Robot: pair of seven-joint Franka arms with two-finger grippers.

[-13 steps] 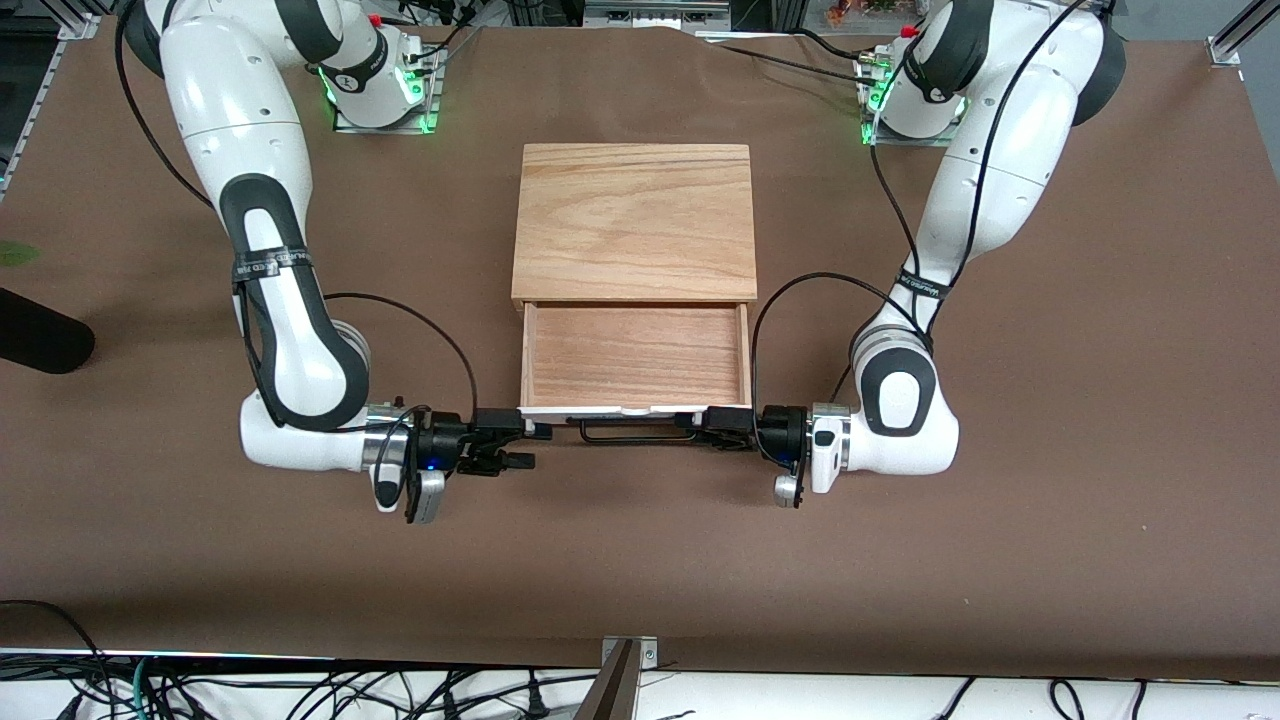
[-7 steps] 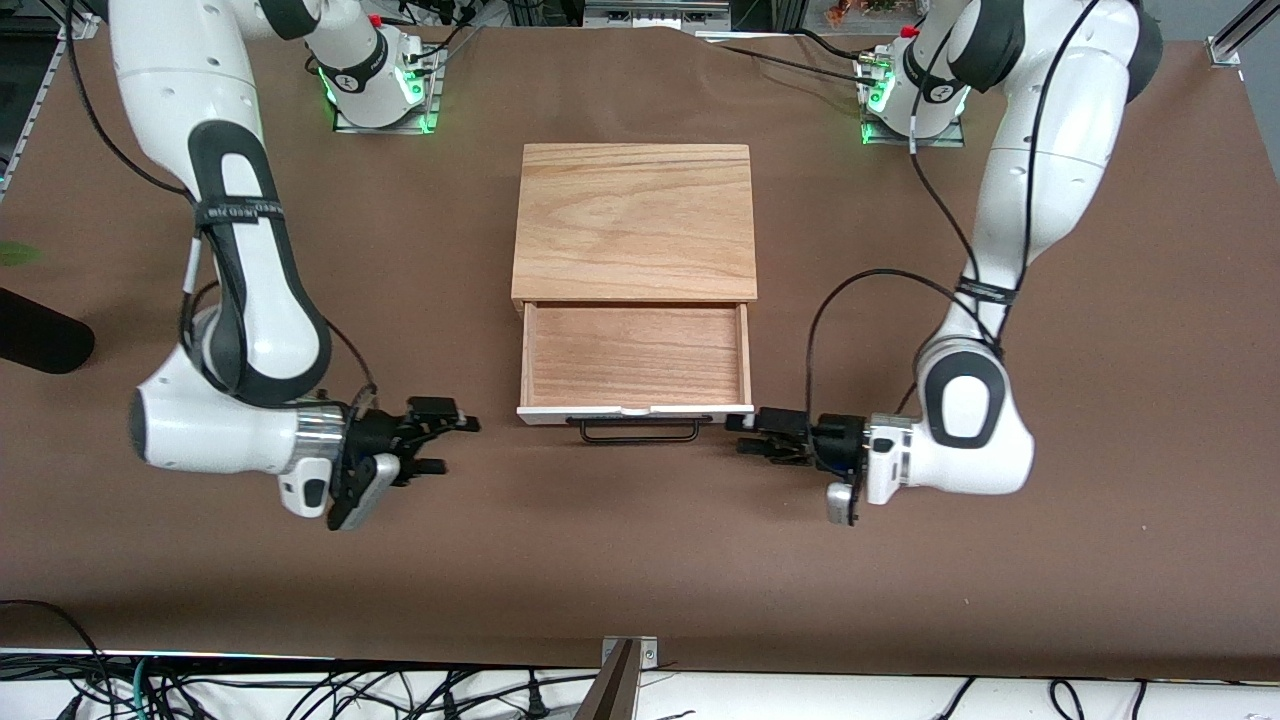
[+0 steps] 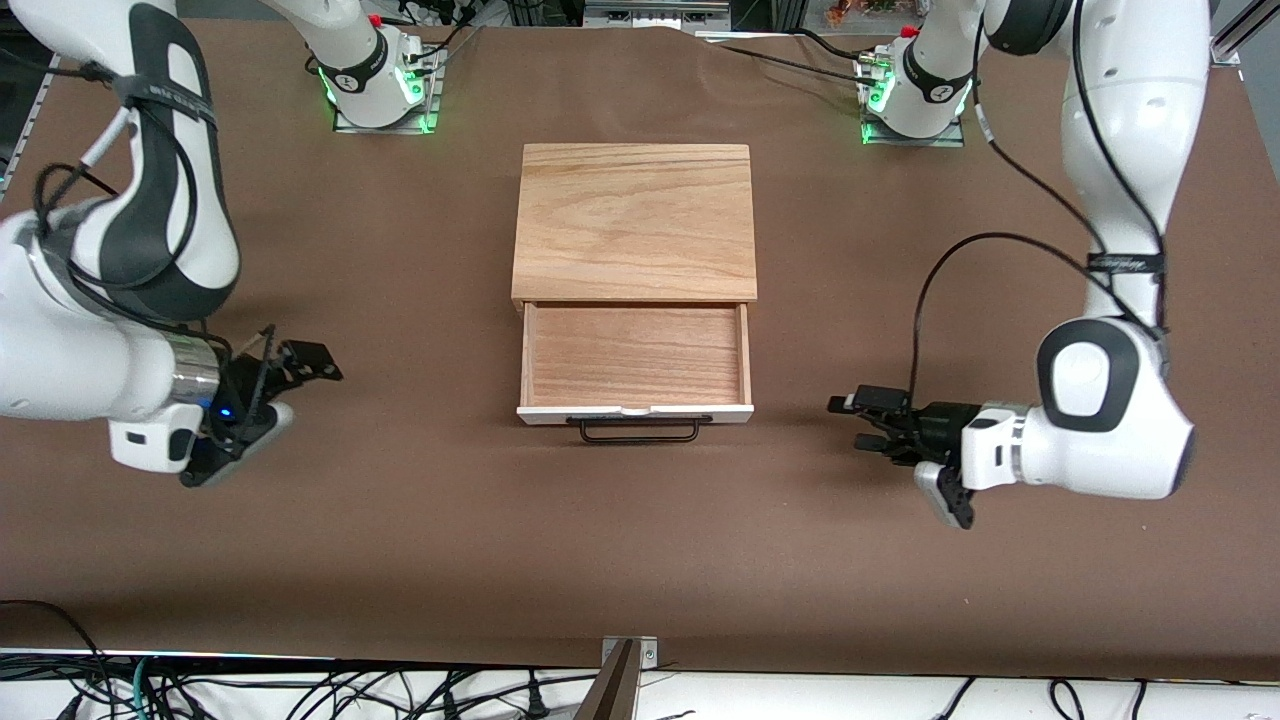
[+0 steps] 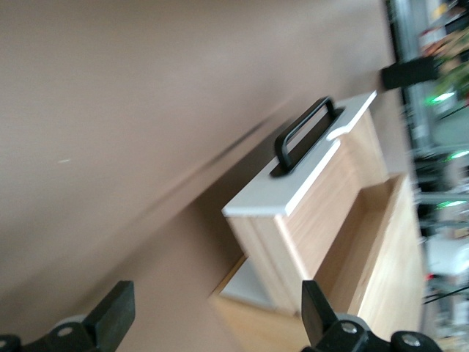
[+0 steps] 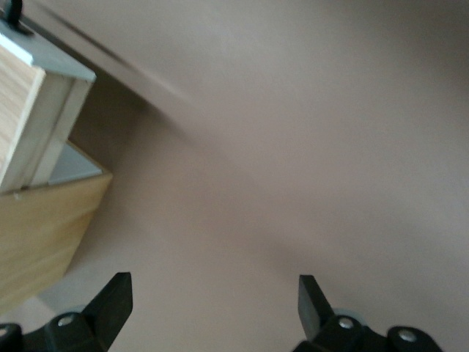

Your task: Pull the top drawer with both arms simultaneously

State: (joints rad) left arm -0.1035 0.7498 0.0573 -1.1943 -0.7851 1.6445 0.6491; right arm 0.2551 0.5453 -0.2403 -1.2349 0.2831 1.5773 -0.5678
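Front view: my right gripper (image 3: 305, 365), on its white jointed arm, hangs over the brown table (image 3: 640, 560) toward the right arm's end, fingers spread, holding nothing; the shallow wooden top drawer (image 3: 635, 360) with white front and thin black wire handle (image 3: 638, 430) stands pulled out of the pale wood-grain cabinet (image 3: 634, 220); my left gripper (image 3: 868, 418) hangs apart beside it, fingers spread wide, empty.

Bare table (image 3: 640, 540) round open top drawer (image 3: 635, 368); handle (image 3: 638, 430) unobstructed, both pincers well apart.
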